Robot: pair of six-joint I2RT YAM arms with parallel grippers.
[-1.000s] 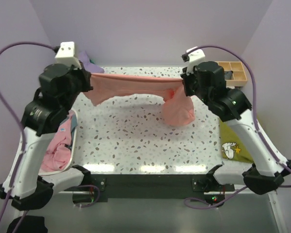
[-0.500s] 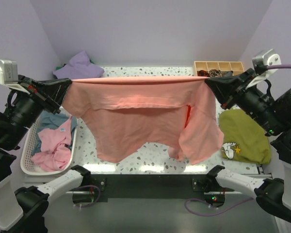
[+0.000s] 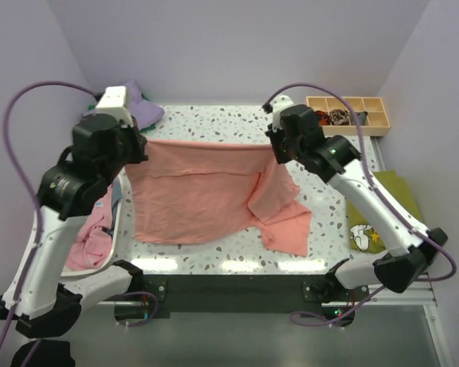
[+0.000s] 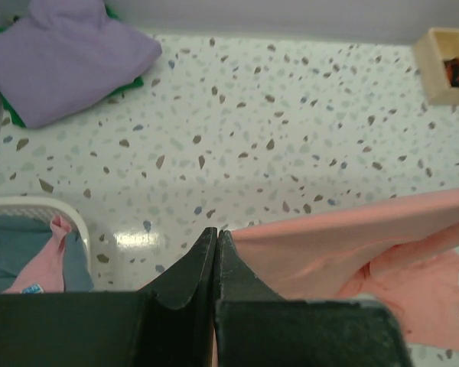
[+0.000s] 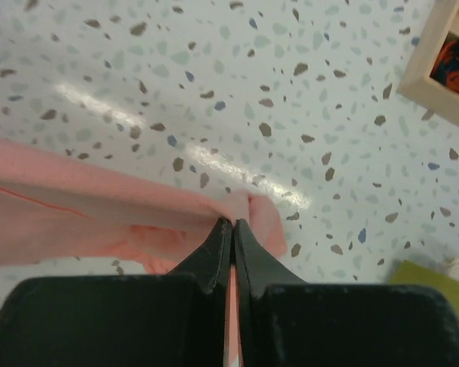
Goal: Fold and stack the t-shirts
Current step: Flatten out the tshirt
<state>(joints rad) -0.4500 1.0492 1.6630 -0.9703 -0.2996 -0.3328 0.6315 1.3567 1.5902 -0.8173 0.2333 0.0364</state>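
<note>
As its top edge hangs taut between two grippers, one salmon-pink t-shirt point(image 3: 199, 191) drapes down onto the speckled table point(image 3: 214, 122); the left gripper point(image 4: 216, 238) pinches one corner, jaws pressed together; the right gripper point(image 5: 233, 226) clamps the other likewise; one lavender shirt point(image 4: 69, 57) lies back left; one green shirt point(image 3: 394, 195) lies right; one basket point(image 4: 38, 202) holds one pink shirt point(image 3: 88, 245) and one light blue shirt point(image 4: 8, 264).
</note>
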